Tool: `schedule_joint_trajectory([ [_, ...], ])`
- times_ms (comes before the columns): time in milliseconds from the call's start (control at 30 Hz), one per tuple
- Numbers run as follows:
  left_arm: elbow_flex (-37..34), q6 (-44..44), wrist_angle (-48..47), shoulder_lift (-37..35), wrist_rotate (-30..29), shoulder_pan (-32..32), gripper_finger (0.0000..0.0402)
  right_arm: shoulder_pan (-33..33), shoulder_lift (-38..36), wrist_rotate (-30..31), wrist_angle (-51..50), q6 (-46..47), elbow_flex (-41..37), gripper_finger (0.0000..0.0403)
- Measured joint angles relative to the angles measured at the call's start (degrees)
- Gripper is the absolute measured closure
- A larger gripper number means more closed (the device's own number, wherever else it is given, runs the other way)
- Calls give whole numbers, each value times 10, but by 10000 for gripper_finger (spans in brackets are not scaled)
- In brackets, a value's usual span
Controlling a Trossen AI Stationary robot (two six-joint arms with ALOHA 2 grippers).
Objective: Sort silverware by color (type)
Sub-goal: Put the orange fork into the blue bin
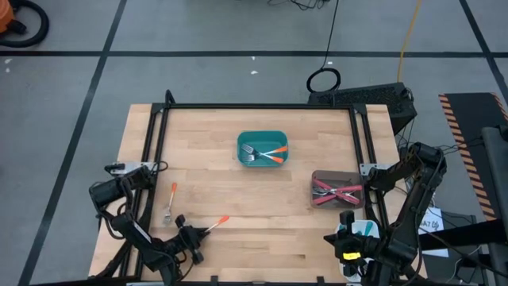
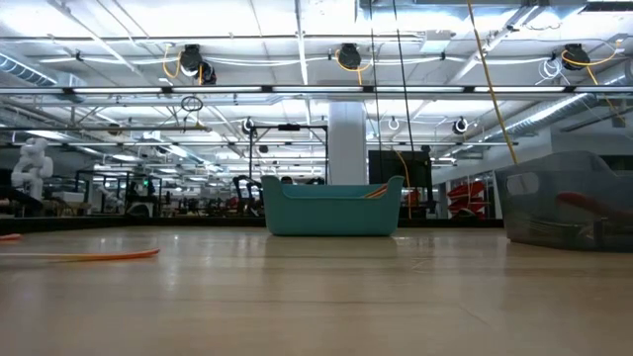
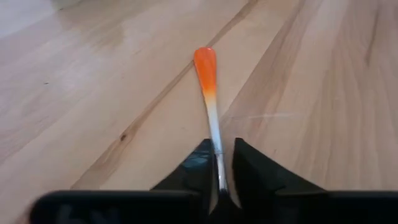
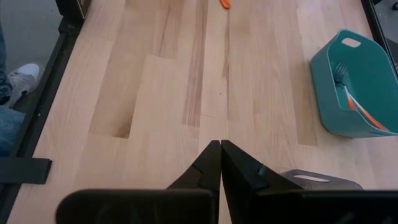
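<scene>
Two orange-handled forks with silver tines lie loose on the pale wooden worktop (image 1: 262, 214) in the lower left of the high view. One orange-handled fork (image 1: 171, 202) lies by itself, handle pointing up the frame, with bare wood all round it. The other orange-handled fork (image 3: 210, 106) lies slantwise just to its right, and the left hand (image 3: 220, 177) has its two dark fingers closing on either side of the metal neck of this fork, the orange end sticking out ahead over the boards.

Near the middle of the high view stands a teal plastic bin (image 1: 263, 135) with rounded corners; two more orange-handled forks (image 1: 270, 153) lie crossed inside it. In the low view the same bin sits centre frame with an orange handle tip showing above its rim. Further right in the high view, near the black frame rail, a grey translucent bin (image 1: 337, 176) holds red-handled forks (image 1: 337, 193) laid across one another. The two bins stand well apart, and open worktop lies between the left hand and the teal bin.

Lower right of the high view, the right hand (image 4: 220, 165) waits off the worktop's corner with its fingers together, empty, pointing across bare boards. A black metal frame (image 1: 262, 106) borders the worktop. At the left edge of the right wrist view, a person's white shoe (image 4: 20, 79) and blue trouser leg rest on the grey floor.
</scene>
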Motion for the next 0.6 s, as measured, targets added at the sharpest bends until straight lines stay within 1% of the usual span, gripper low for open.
schedule_joint_trajectory([
  [100,0,7,1,1,0,0,381,0,0,0,0,0,0,395],
  [133,0,9,0,1,-1,0,388,0,0,0,0,0,0,395],
  [400,1,17,-4,-3,-9,0,391,0,0,3,0,-5,0,395],
  [533,-1,20,-9,-19,-11,1,392,0,0,28,4,-14,0,395],
  [600,-1,29,-12,-29,-6,1,392,0,0,30,6,-15,0,395],
])
